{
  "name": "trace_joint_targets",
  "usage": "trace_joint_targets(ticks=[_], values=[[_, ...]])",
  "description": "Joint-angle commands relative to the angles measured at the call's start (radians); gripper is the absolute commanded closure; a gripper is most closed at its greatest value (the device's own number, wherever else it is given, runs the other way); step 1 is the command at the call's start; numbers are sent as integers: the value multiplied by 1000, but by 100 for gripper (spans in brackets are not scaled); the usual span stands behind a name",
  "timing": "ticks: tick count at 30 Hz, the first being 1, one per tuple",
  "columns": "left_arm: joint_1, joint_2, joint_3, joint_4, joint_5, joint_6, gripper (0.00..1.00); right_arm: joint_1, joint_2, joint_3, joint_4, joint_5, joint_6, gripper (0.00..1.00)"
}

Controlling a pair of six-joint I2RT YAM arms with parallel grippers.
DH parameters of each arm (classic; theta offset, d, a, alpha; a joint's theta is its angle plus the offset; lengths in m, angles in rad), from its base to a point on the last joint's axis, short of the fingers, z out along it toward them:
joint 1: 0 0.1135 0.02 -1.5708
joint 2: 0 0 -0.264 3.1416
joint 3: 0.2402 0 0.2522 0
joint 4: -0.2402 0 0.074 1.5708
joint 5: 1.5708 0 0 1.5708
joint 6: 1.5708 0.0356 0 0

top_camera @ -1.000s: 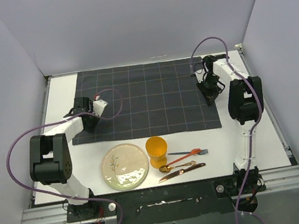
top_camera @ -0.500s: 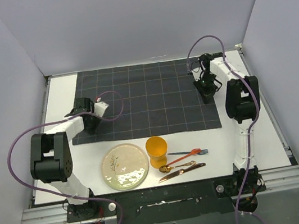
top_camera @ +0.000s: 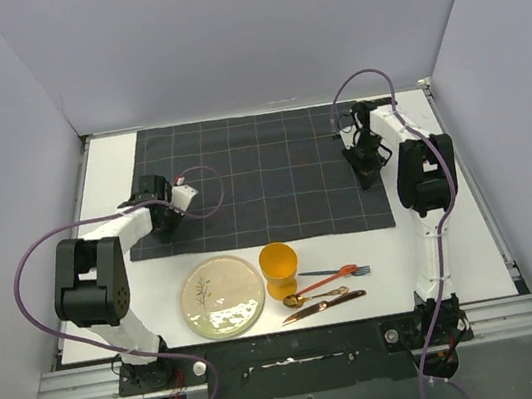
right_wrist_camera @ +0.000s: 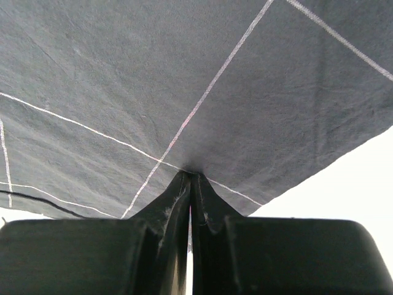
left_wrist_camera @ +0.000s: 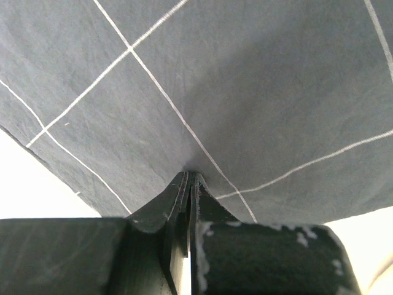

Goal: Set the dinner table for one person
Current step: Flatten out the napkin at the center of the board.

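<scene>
The dinner table [top_camera: 108, 174] is a white top, with a dark grey cloth [top_camera: 262, 175] with a thin light grid spread over its far half. My left gripper [top_camera: 161, 224] stands at the cloth's near left corner. In the left wrist view its jaws [left_wrist_camera: 189, 174] are shut, with a small pucker of cloth [left_wrist_camera: 245, 92] pinched at the tips. My right gripper [top_camera: 368, 175] is at the cloth's right edge. Its jaws [right_wrist_camera: 189, 173] are likewise shut on a pinch of cloth [right_wrist_camera: 153, 80].
In front of the cloth lie a cream plate [top_camera: 223, 295], an orange cup [top_camera: 279, 268], a fork [top_camera: 334, 274], a spoon [top_camera: 314, 297] and a knife [top_camera: 323, 306]. A metal rail [top_camera: 289, 343] runs along the near edge. Walls enclose the other three sides.
Both arms have shifted slightly, the right elbow moving left and the left wrist edging right. Both grippers stay shut. The cloth has hardly moved.
</scene>
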Motion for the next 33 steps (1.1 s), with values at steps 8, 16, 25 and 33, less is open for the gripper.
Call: trace_joint_targets(ticks=[8, 16, 25, 33], values=[[-18, -113, -5, -105, 2, -11, 100, 6, 27, 82, -10, 3, 4, 100], [-21, -145, -30, -85, -24, -15, 100, -5, 50, 106, -11, -5, -1, 100], [-21, -74, 12, -51, -40, -5, 100, -10, 43, 95, -10, -12, -7, 100], [-20, -38, 41, -15, -51, -10, 100, -21, 45, 90, -10, -16, -12, 100]])
